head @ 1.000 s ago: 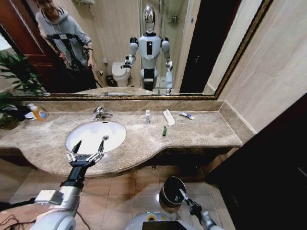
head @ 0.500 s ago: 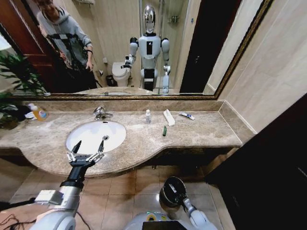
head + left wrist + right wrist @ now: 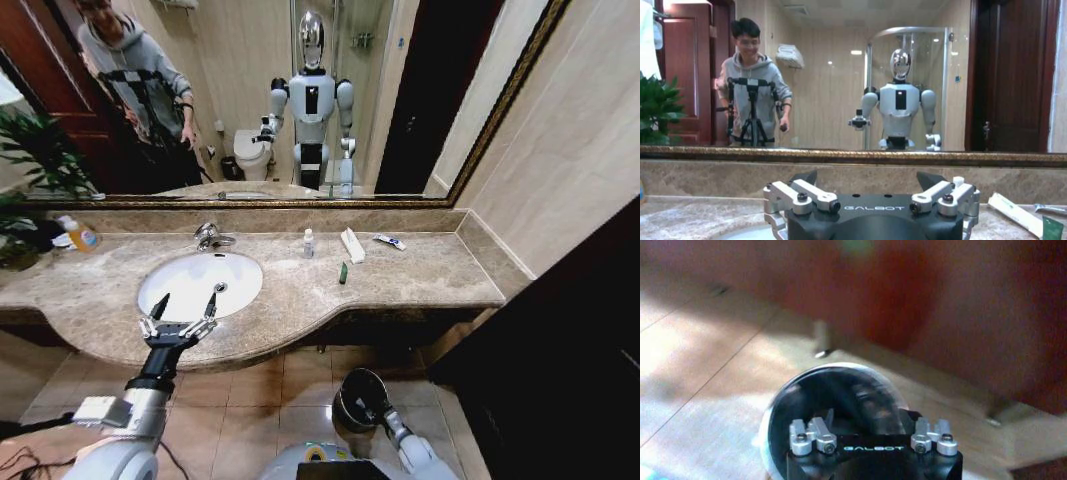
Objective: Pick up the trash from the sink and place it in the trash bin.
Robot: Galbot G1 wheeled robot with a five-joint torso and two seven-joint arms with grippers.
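The white oval sink (image 3: 180, 285) is set in the marble counter. To its right on the counter lie pieces of trash: a tiny white bottle (image 3: 308, 243), a flat white packet (image 3: 352, 245), a blue-and-white tube (image 3: 390, 241) and a small green stick (image 3: 343, 272). My left gripper (image 3: 188, 297) hovers open over the sink's front rim with nothing between its fingers. The left wrist view has that left gripper (image 3: 867, 176) with the packet (image 3: 1013, 212) off to one side. On the floor stands the dark trash bin (image 3: 352, 400). My right gripper (image 3: 375, 403) hangs over it, open above the bin's black inside (image 3: 840, 390).
A chrome faucet (image 3: 208, 236) stands behind the basin. An orange bottle (image 3: 78, 235) and a plant (image 3: 30, 165) are at the counter's far left. A dark cabinet (image 3: 560, 350) closes off the right side. The bin sits on tiled floor (image 3: 260, 400).
My right gripper swung left from beside the bin to above its opening, and is still moving. The left arm and the counter items have not moved.
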